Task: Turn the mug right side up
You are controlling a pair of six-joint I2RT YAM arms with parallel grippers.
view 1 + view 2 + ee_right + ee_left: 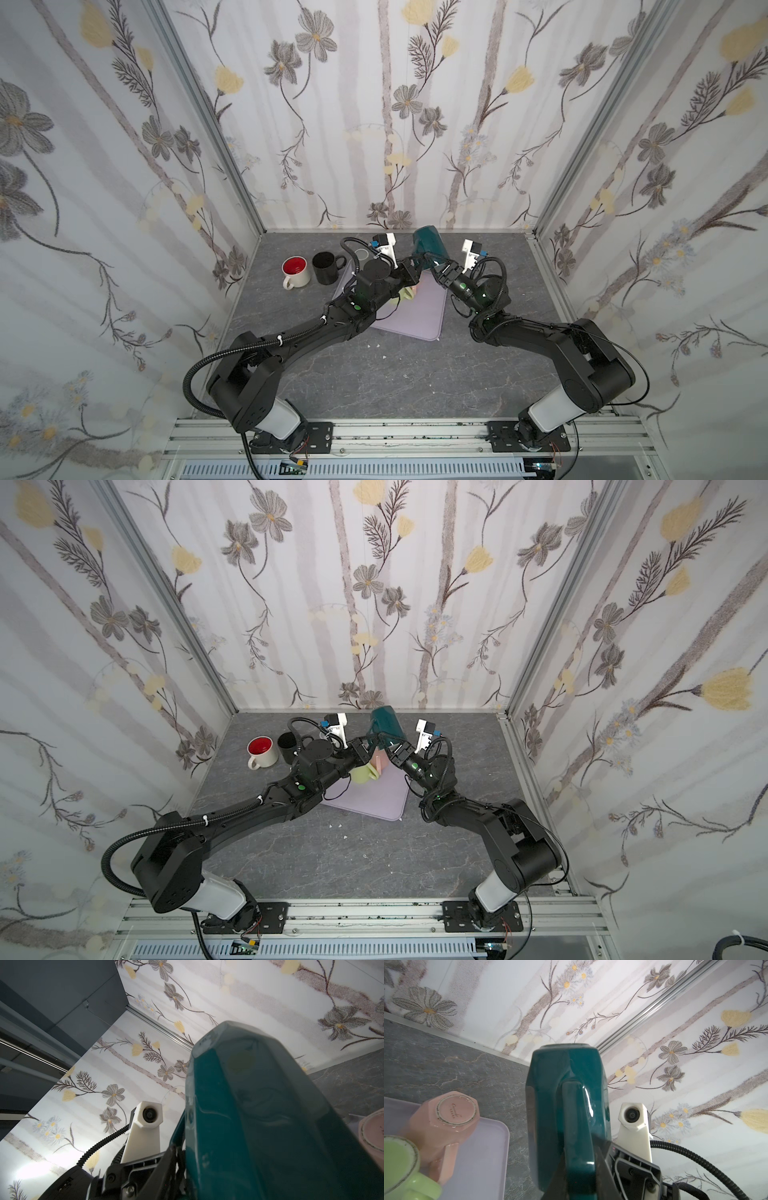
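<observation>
The teal mug (pixel 428 246) hung tilted in the air above the tray's (pixel 419 324) 12 o'clock edge, close to the back wall (pixel 374 124). The left claw (pixel 417 264) pinched its handle. The right claw (pixel 437 269) met the mug from 4 o'clock, and I could not tell whether it gripped. A white cup (pixel 296 272) and a black cup (pixel 326 268) stood at 9 o'clock. Open tabletop (pixel 374 374) stretched at 6 o'clock.
</observation>
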